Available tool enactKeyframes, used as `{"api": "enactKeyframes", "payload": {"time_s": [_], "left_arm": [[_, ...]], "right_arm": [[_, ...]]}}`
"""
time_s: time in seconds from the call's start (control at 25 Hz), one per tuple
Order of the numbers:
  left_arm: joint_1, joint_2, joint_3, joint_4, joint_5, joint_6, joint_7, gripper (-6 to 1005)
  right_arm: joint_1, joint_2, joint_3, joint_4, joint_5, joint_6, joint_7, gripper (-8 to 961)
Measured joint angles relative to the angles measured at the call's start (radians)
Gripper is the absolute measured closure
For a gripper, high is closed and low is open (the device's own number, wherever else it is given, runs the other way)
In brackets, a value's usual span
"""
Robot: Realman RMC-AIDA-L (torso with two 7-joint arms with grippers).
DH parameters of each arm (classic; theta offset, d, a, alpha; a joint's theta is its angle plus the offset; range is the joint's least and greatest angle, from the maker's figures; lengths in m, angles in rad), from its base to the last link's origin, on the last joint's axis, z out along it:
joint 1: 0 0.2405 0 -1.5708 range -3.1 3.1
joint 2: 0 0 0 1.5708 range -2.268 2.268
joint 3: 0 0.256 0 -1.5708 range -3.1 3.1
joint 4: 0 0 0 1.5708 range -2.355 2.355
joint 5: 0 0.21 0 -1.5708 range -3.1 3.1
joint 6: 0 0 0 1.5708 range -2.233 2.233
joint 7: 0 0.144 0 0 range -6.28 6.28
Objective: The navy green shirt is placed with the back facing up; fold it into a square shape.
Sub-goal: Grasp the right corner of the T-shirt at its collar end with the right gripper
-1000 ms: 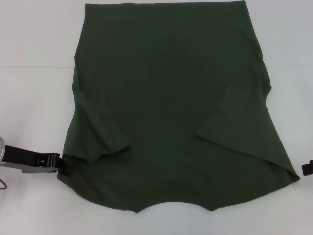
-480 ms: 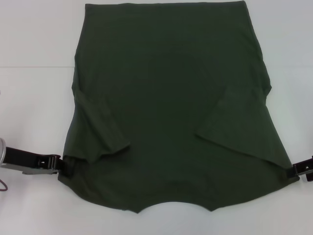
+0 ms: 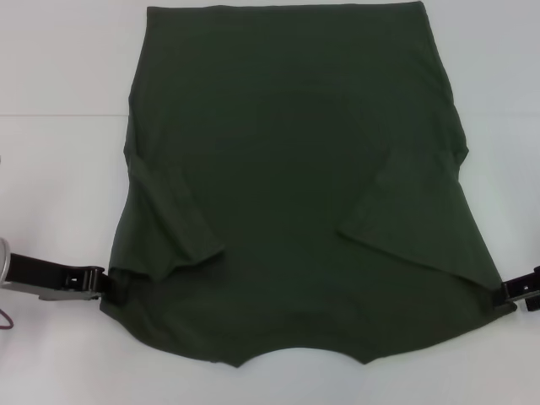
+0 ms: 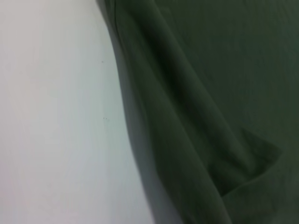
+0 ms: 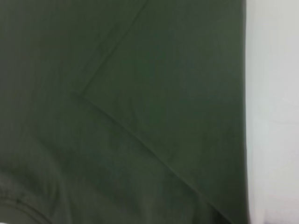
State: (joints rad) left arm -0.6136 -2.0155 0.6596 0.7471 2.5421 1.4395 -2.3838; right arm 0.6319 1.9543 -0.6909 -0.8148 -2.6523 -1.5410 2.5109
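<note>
Both sleeves folded in; left hand & right hand touch the navy green shirt shoulders. Can't tell grip. Lift both evenly, fold toward hem.

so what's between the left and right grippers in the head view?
Only the shirt. Its near, collar end spans the stretch from the left gripper at one shoulder edge to the right gripper at the other, both sleeves folded onto its back.
</note>
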Motion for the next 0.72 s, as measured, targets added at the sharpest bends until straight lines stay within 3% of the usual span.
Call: {"api": "enactKeyframes", "payload": {"time_s": [0.72], "left_arm": [[-0.005, 0.000, 0.000, 0.000, 0.000, -0.002, 0.002, 966]], "right_arm": [[0.012, 0.001, -0.025, 0.032, 0.000, 0.039, 0.001, 209]]}}
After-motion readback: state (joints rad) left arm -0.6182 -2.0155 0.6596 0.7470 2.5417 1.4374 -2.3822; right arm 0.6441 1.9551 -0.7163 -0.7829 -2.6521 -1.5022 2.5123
